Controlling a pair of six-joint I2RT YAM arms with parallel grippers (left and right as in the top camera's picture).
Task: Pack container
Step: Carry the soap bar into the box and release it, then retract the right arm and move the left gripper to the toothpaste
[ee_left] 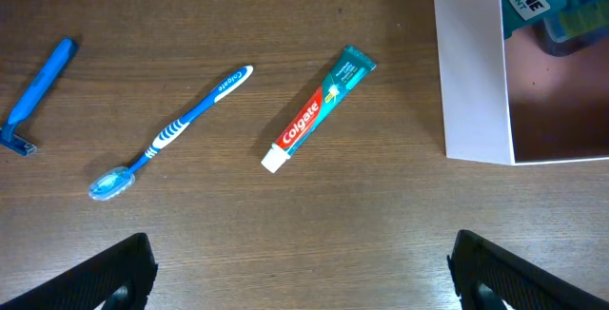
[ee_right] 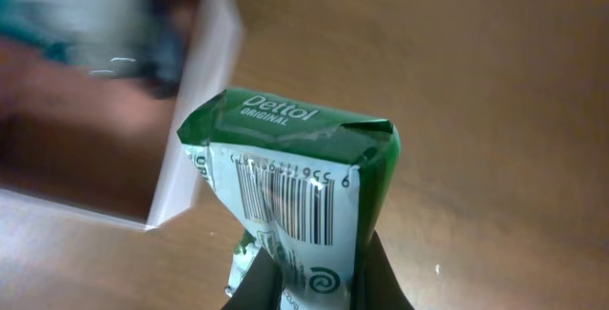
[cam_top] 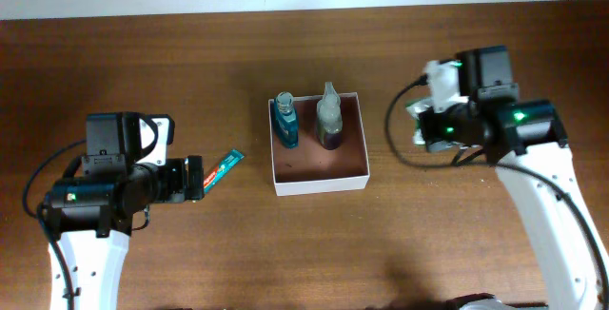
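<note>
The right gripper [ee_right: 319,286] is clenched on the lower end of a green foil Dettol soap packet [ee_right: 295,172], most of which stands free above the jaws. That narrow hold is our main worry, since we judge the packet could pivot or slip out on the way in.

The container [cam_top: 319,184], a small square open-top box with thin white walls and a reddish-brown floor, sits ahead of these jaws and to their left. Its near corner is just beyond the packet. A low approach could catch that thin wall and shove the box across the brown wooden table [cam_top: 143,63]. Inside, a blue plastic mouthwash bottle [cam_top: 285,125] and a clear plastic bottle with dark liquid [cam_top: 329,120] stand at the far side. A careless drop could topple them.

The right arm reaches in from its own side, wrist bent towards the box.

The left gripper [ee_left: 300,239] hangs released, jaws wide. A red-and-teal Colgate toothpaste tube [ee_left: 319,110] lies ahead between them, and the box wall is ahead to their right.
</note>
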